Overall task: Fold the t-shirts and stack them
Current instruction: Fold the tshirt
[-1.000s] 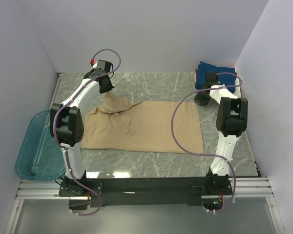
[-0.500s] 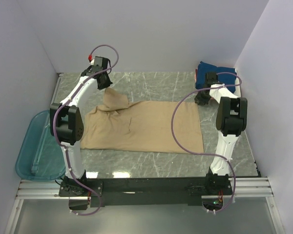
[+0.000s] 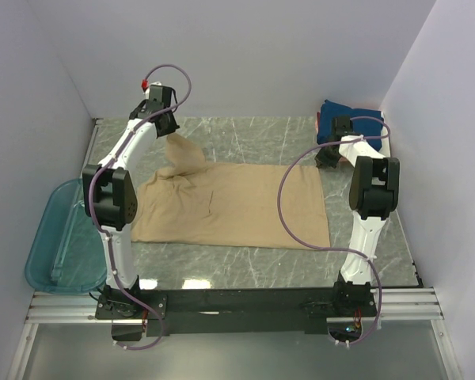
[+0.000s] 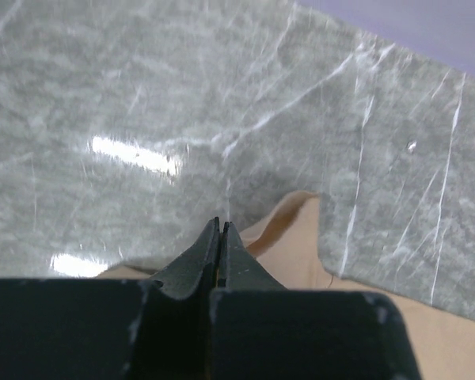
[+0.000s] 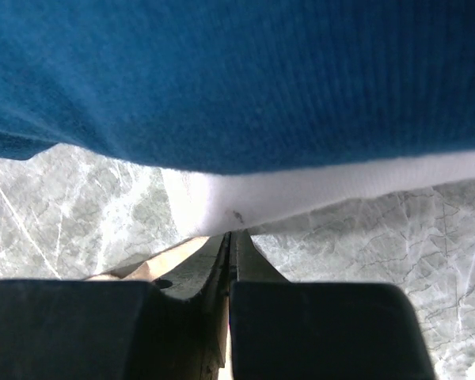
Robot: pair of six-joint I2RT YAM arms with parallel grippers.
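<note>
Two pairs of fingers are clenched on the same tan t-shirt [image 3: 245, 207]. The left fingers [image 3: 168, 134] pinch one far corner of it, and the cloth rises from the surface [image 3: 253, 138] in a crumpled peak up to their tips. Seen from the left wrist, they are pressed tight together with no gap. From those tips the rest of the shirt runs down toward the near side and lies flat and spread wide on the marble.

The right fingers [image 3: 329, 161] sit low at the shirt's opposite far corner. Seen from the right wrist, they are pressed together, with tan cloth showing just beside them on the left and a thin pale strip in the seam between them, so the hold is on the shirt's edge.

Just beyond the right fingers' tips lies a folded stack. A white t-shirt [image 5: 301, 194] is at the bottom, nearly touching the tips, and a navy t-shirt [image 5: 261, 71] lies on top of it. The edge of a pinkish-red t-shirt [image 3: 318, 123] peeks from the side of the stack nearest the left fingers.

A purple cable [image 3: 285, 202] from the right arm loops over the tan cloth on the near side of the right fingers. Well away from the left fingers, off the near left edge of the surface, sits a teal tub [image 3: 55, 237].
</note>
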